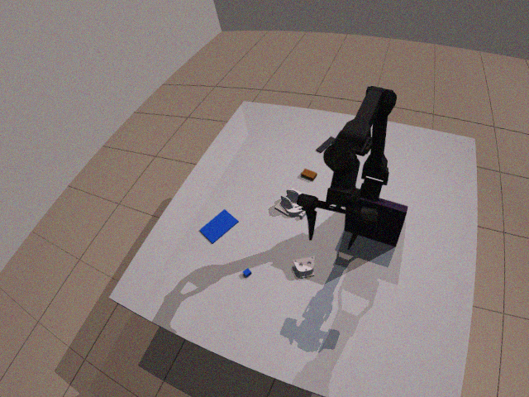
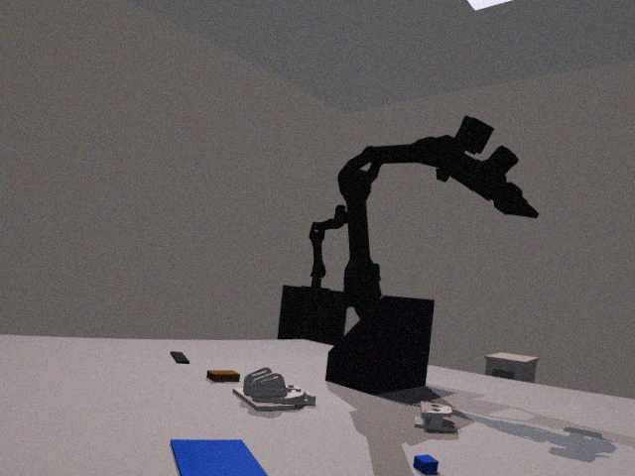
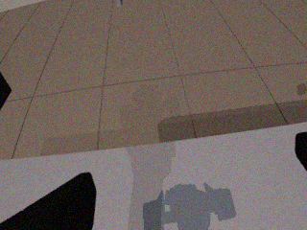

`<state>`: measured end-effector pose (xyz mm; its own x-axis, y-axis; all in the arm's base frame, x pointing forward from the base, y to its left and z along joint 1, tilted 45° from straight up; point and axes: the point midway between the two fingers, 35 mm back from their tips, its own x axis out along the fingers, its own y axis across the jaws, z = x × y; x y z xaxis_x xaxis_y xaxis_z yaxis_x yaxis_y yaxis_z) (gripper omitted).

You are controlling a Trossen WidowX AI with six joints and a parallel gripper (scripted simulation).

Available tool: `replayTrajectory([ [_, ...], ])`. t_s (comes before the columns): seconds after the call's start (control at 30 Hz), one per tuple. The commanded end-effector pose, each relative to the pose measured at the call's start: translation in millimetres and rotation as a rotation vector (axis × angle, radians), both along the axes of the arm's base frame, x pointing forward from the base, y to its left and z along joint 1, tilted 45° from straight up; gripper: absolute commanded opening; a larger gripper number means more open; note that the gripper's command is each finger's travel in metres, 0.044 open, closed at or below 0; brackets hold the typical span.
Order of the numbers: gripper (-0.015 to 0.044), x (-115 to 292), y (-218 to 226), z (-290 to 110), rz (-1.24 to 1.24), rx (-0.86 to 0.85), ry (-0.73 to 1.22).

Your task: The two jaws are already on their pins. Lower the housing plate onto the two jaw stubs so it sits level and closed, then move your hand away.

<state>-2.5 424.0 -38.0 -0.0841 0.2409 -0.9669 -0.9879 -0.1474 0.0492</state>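
The two grey jaws [image 1: 292,196] [image 2: 266,385] stand upright side by side on a pale base plate [image 1: 279,208] [image 2: 262,408]. Nothing covers them from above. A small pale piece with holes in its top, seemingly the housing plate [image 1: 303,266] [image 2: 436,408], is apart from them, near the blue cube, raised on a small stand. My gripper [image 1: 330,244] [image 2: 536,214] [image 3: 198,164] is open and empty, high above the table and pointing down at a slant. The wrist view shows neither the jaws nor the housing plate.
On the table [image 1: 221,308] [image 2: 102,400] [image 3: 269,182] lie a blue sheet [image 1: 219,226] [image 2: 217,458], a blue cube [image 1: 246,272] [image 2: 426,464], an orange block [image 1: 308,174] [image 2: 222,376] and a dark strip [image 1: 325,145] [image 2: 179,357]. My black base block [image 1: 375,222] [image 2: 384,343] stands near the pieces.
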Motion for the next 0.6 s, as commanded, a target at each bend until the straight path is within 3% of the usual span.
replayTrajectory([
  [0.0,0.044,22,-14,-21,0.027,-0.079,-0.053],
  [0.57,0.044,97,-100,-98,0.19,-0.468,-0.156],
])
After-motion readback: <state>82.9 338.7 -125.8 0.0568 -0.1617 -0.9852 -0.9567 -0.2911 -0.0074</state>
